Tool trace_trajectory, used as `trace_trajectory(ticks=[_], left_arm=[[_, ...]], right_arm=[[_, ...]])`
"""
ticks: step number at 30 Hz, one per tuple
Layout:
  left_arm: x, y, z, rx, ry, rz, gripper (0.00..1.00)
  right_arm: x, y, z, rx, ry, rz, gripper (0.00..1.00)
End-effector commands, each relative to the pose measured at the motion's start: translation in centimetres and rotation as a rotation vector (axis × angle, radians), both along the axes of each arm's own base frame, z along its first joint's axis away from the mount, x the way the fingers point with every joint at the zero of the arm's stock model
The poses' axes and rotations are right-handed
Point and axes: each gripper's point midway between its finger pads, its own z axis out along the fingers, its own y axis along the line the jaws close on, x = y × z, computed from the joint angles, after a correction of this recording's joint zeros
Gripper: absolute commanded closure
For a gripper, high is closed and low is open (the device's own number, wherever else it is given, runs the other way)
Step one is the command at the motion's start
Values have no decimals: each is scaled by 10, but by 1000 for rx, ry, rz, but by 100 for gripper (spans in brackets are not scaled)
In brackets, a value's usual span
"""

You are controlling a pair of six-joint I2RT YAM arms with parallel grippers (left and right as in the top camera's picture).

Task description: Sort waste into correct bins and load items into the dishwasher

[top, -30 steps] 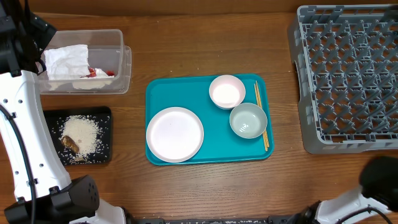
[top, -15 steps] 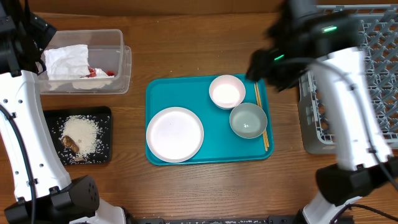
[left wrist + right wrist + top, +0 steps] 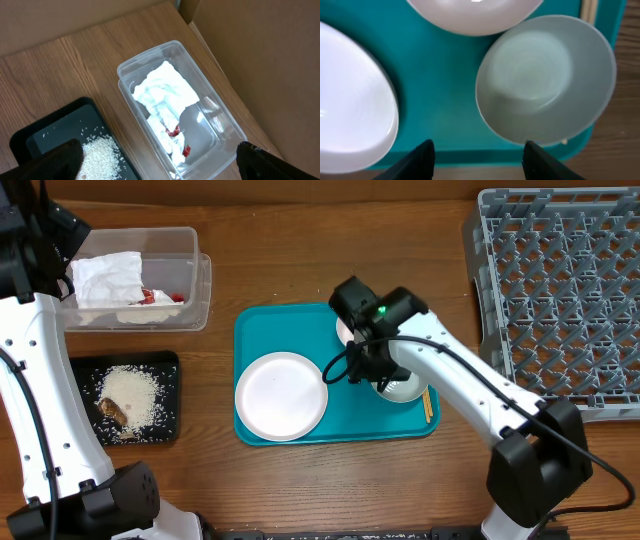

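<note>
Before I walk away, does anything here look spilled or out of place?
Nothing stands out. The napkin and red wrapper lie in the clear tub, the rice and brown scrap in the black tray.

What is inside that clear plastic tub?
A crumpled white napkin fills much of the clear tub, with bits of a red wrapper poking out at its edge. Anything under the napkin is hidden.
</note>
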Motion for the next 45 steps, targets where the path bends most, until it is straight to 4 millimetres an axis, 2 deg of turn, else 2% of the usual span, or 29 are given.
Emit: trace_trajectory(ticks=[1, 4, 8, 13, 21, 25, 35, 37, 38, 39, 45], left_arm=[[0, 2, 0, 8, 2, 15, 0], [0, 2, 0, 8, 3, 15, 0], [0, 2, 0, 8, 3, 15, 0], [0, 2, 0, 8, 3, 15, 0], [0, 2, 0, 8, 2, 15, 0], [0, 2, 0, 8, 3, 15, 0], [0, 2, 0, 8, 3, 15, 0], [0, 2, 0, 8, 3, 15, 0], [0, 2, 0, 8, 3, 15, 0], [0, 2, 0, 8, 3, 15, 0], [0, 2, 0, 8, 3, 15, 0]], right_arm=[[-2, 0, -16, 14, -2, -4, 42], [-3, -1, -34, 14, -16, 1, 43], [-3, -2, -49, 16, -30, 0, 50], [3, 1, -51, 33, -59, -3, 80], [4, 3, -51, 39, -60, -11, 80], [7, -7, -59, -5, -92, -13, 76], [5, -7, -62, 2, -89, -35, 77], [5, -7, -62, 1, -89, -34, 83], [5, -7, -62, 1, -88, -34, 93], [5, -7, -62, 1, -88, -34, 96], [4, -3, -59, 23, -78, -32, 96]])
